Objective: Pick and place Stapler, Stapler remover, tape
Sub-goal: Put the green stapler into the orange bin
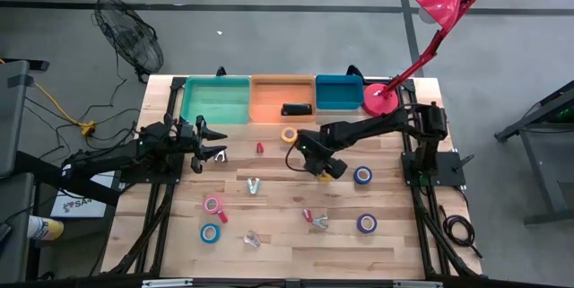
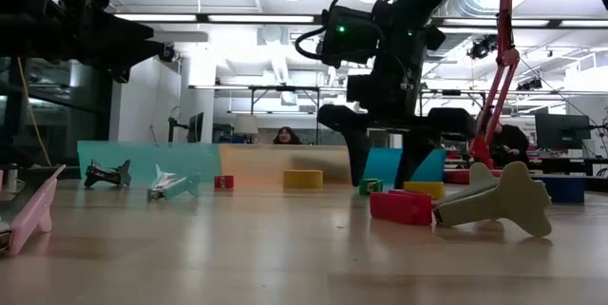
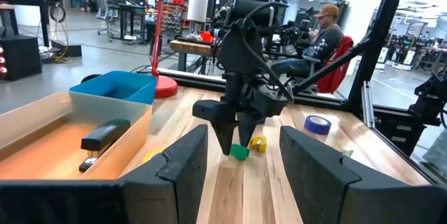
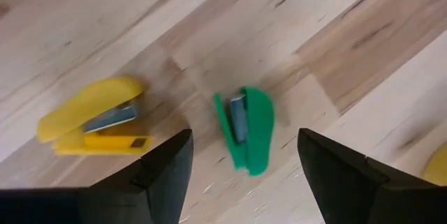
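Note:
My right gripper [image 4: 244,182] hangs open, pointing steeply down, just above a small green stapler [image 4: 246,130] that lies on its side on the table. A small yellow stapler [image 4: 94,116] lies beside it. The fingers stand on either side of the green stapler without touching it [image 2: 369,186]. A black stapler [image 1: 297,109] lies in the orange bin [image 1: 269,91]. Tape rolls lie flat on the table: yellow [image 1: 289,134], blue [image 1: 362,175], dark blue [image 1: 366,223], pink [image 1: 213,204], light blue [image 1: 210,233]. Staple removers [image 1: 254,186] are scattered about. My left gripper [image 1: 211,149] waits open at the left.
A green bin [image 1: 215,100] and a blue bin [image 1: 339,92] flank the orange one along the far edge. A red desk lamp [image 1: 384,98] stands at the far right corner. A red stapler and a grey staple remover lie near the front.

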Available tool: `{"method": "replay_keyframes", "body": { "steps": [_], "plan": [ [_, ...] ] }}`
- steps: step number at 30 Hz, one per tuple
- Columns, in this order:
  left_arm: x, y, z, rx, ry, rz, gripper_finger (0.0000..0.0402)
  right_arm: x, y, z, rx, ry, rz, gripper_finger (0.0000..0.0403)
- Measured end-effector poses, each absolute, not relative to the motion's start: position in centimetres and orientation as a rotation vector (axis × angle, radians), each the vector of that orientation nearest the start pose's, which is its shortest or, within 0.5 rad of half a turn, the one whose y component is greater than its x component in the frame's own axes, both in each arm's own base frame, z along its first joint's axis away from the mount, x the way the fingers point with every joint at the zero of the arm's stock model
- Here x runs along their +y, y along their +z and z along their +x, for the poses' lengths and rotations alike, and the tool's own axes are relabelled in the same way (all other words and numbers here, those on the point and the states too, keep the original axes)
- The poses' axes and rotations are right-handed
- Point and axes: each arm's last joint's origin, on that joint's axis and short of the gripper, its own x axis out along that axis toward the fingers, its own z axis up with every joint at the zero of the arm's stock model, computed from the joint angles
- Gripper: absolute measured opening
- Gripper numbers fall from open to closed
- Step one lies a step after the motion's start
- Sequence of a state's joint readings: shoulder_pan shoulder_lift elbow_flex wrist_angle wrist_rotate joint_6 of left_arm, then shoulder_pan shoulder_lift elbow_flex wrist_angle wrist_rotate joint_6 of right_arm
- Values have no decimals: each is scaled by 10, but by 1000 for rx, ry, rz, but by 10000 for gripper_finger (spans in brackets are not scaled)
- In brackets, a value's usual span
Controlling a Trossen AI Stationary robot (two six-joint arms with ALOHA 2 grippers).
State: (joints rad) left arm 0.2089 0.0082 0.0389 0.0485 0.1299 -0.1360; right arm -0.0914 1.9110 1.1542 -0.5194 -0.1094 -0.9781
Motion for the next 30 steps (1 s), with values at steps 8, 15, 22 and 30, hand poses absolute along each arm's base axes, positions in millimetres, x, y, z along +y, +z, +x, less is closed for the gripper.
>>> {"method": "replay_keyframes", "body": {
  "steps": [8,15,22,30],
  "plan": [
    [16,181,94,-83,74,-122,177,-29,135,356,1118,640,-723,238],
    [16,181,94,-83,74,-122,177,-28,135,355,1114,664,-704,181],
    [16,181,94,-84,74,-122,177,-28,135,355,1113,667,-703,123],
    [16,181,94,-83,74,-122,177,-28,135,356,1095,666,-699,75]
  ]
}}
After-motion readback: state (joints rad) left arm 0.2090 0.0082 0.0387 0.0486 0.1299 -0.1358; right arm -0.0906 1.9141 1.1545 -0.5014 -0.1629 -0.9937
